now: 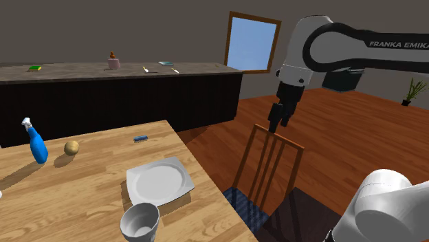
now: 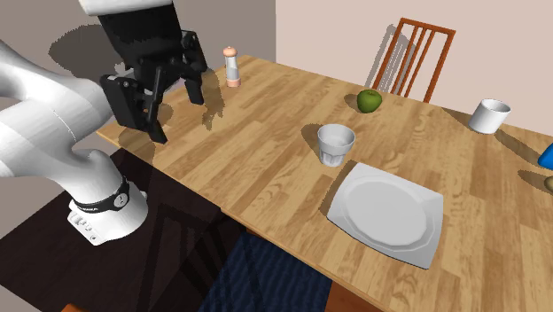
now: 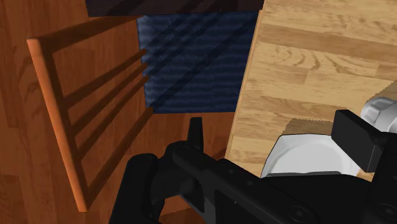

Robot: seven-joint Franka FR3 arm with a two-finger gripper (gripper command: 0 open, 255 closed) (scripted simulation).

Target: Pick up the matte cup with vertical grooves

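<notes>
The grey cup with vertical grooves [image 1: 140, 221] stands upright at the near edge of the wooden table [image 1: 82, 192], just in front of a white square plate [image 1: 159, 180]. In the second exterior view the same cup [image 2: 336, 144] stands near the plate [image 2: 387, 213], well to the right of my gripper. My black gripper [image 1: 278, 122] hangs open and empty off the table's side, above a wooden chair [image 1: 271, 161]. Its fingers [image 2: 159, 124] stand apart, and the gripper [image 2: 180, 118] is far from the cup. In the wrist view the gripper [image 3: 273, 127] looks down at the table's edge.
A blue spray bottle [image 1: 34, 143], a tan ball-like thing [image 1: 71, 147] and a small blue item [image 1: 141, 138] lie further back. A white cup [image 2: 489, 115], a green apple [image 2: 369, 101] and a shaker [image 2: 231, 66] stand on the table. The chair has a blue seat.
</notes>
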